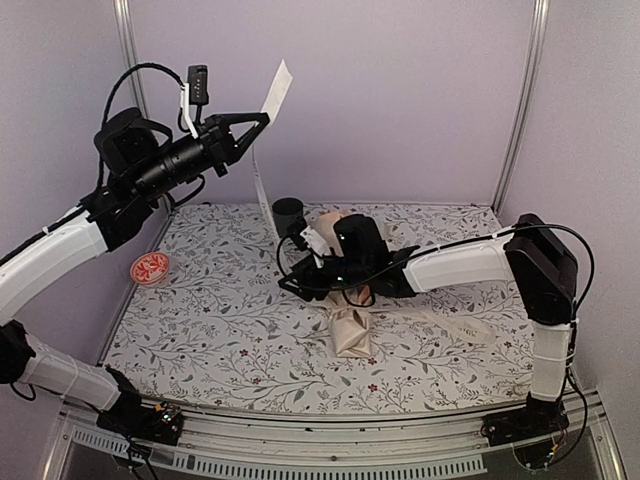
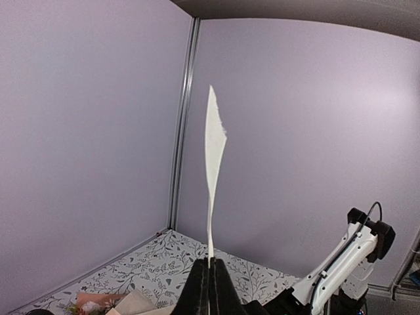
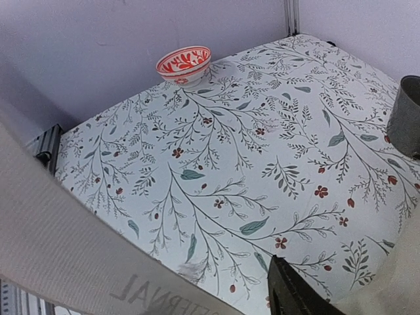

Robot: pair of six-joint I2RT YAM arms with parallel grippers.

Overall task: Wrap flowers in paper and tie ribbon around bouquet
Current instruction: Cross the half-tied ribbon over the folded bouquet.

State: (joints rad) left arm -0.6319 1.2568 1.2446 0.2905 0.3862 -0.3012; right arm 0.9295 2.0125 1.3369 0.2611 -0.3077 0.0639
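1. The left gripper (image 1: 264, 119), high above the far-left part of the worktop (image 1: 220, 340), is clamped on the ribbon (image 1: 277, 90). The ribbon's end sticks upward and the rest hangs down beside the mug (image 1: 288, 212).
2. The bouquet (image 1: 350, 332) lies mid-worktop, paper end toward the near edge, under the right gripper (image 1: 298, 270). That gripper's jaws are about half open.
3. The dark mug stands near the far edge. A red-patterned bowl (image 1: 151, 267) sits by the left edge.

I am holding the left gripper (image 1: 262, 120) high at upper left, jaws pressed together. The right gripper (image 1: 298, 268) is hanging low at centre frame, its arm stretching leftward.
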